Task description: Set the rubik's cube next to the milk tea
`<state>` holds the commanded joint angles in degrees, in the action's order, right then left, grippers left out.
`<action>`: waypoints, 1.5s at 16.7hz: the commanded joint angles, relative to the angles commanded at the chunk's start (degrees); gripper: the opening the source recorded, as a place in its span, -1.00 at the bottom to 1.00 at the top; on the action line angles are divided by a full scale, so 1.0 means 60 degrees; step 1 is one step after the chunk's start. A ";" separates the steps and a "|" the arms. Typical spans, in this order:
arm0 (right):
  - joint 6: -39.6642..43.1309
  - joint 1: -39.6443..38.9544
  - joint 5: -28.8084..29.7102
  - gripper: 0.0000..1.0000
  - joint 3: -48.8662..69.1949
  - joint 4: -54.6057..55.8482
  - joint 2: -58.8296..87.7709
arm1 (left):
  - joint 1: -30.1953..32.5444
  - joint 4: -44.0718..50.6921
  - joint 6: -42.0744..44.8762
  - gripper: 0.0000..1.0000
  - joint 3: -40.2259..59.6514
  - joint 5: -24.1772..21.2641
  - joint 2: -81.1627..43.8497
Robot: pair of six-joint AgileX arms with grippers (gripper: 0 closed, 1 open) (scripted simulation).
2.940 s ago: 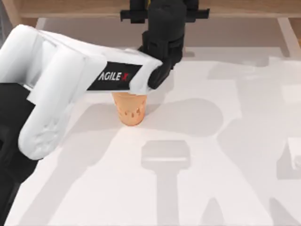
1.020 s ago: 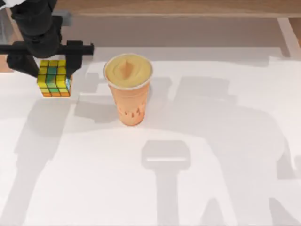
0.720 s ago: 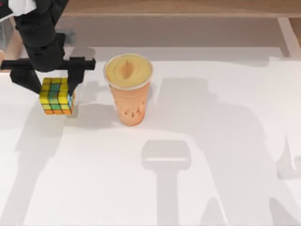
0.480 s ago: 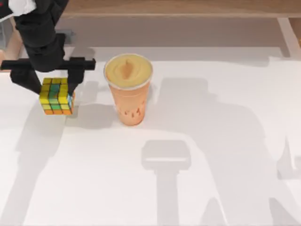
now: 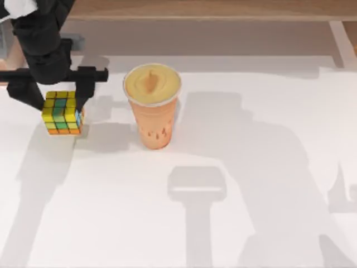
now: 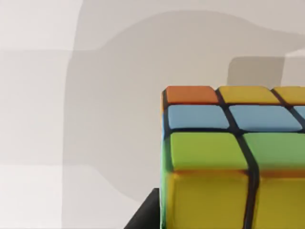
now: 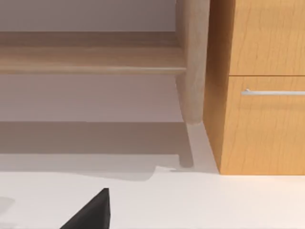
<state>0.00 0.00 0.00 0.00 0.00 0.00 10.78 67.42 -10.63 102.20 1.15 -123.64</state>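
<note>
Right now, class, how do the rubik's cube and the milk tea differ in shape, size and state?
The rubik's cube is a small, many-coloured box; the milk tea is a taller, tapered orange-tan cup. The cube sits between the left gripper's fingers; the cup stands free on the table, apart from the cube.

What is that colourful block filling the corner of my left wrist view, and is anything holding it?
Observer: It is the rubik's cube. From above, the left tool has a black finger pressed against each of two opposite sides.
Operator: Is anything else near it?
Observer: Yes, the milk tea stands upright to the cube's right in the top view, with a strip of bare table between them.
Operator: And the other arm?
Observer: Its wrist camera faces a wooden cabinet with a metal drawer handle.
</note>
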 joint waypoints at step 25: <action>0.0000 0.0000 0.0000 1.00 0.0000 0.0000 0.0000 | 0.0222 -0.0594 -0.0023 -0.40 -0.0523 -0.0092 -0.0226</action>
<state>0.00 0.00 0.00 0.00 0.00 0.00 12.11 63.85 -10.76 99.06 0.59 -125.00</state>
